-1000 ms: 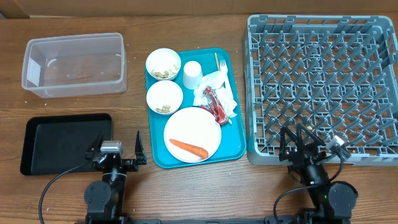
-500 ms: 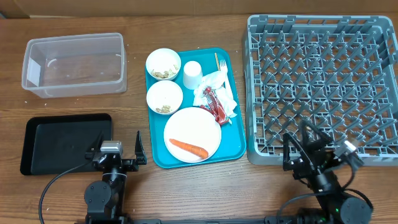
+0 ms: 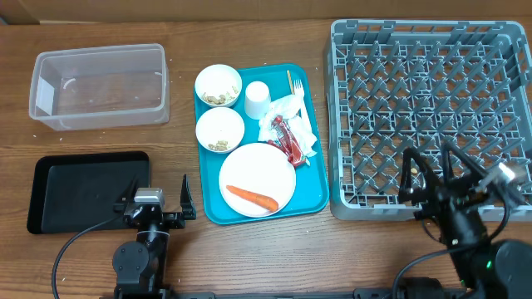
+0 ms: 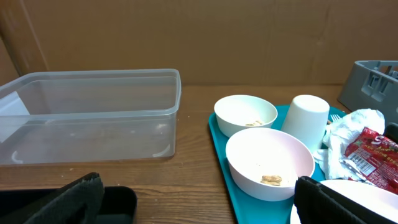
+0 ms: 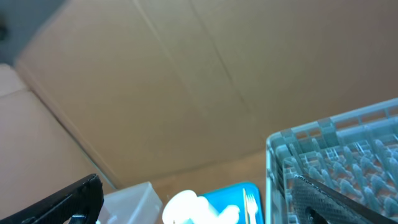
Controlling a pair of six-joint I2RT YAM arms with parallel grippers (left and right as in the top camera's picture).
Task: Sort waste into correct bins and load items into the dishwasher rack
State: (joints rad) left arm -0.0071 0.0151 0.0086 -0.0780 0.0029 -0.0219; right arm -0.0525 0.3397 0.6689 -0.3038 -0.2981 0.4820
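The dishwasher rack [image 3: 428, 108] fills the right of the overhead view. The right gripper [image 3: 432, 176], fingers spread wide and holding nothing, hangs over its lower edge. A low swing from there toward the teal tray [image 3: 314, 178] could catch a peg and drag the rack. The clear tub [image 3: 100, 51] at upper left and the black tray [image 3: 87, 187] at lower left hold nothing yet. The left gripper [image 3: 155, 195], likewise spread and empty, sits at the bottom edge just beside the black tray. On the plate [image 3: 249, 166] at centre, the carrot [image 3: 252, 197] may roll away under a pinch (the surface looks slick). Tipping a bowl [image 3: 219, 85] too early would scatter its crumbs [image 3: 218, 97].
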